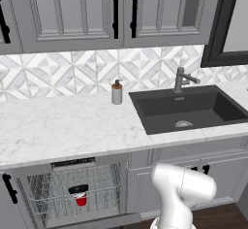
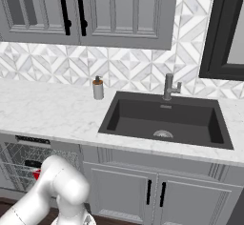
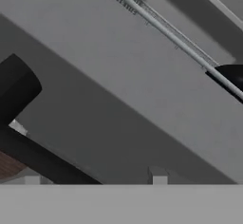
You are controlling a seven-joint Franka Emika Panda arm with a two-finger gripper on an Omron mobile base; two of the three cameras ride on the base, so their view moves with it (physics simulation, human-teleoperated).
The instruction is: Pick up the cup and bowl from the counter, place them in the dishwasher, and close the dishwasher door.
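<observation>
My gripper (image 3: 95, 180) is open wide and holds nothing; I keep it very close to the lowered dishwasher door (image 3: 118, 90), because I judge closing is what remains. The cup (image 1: 80, 199) and the bowl (image 1: 78, 189) already sit in the rack (image 1: 72, 194), under the counter (image 1: 63, 126).

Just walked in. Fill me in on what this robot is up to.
The robot is loading the dishwasher. The cup and the bowl already sit in its wire rack, the bowl on top of the cup. The counter holds a soap dispenser beside the sink. The arm is bent low in front of the cabinets, and its hand camera looks closely at the grey door, which is still down. Closing it is what remains.
</observation>
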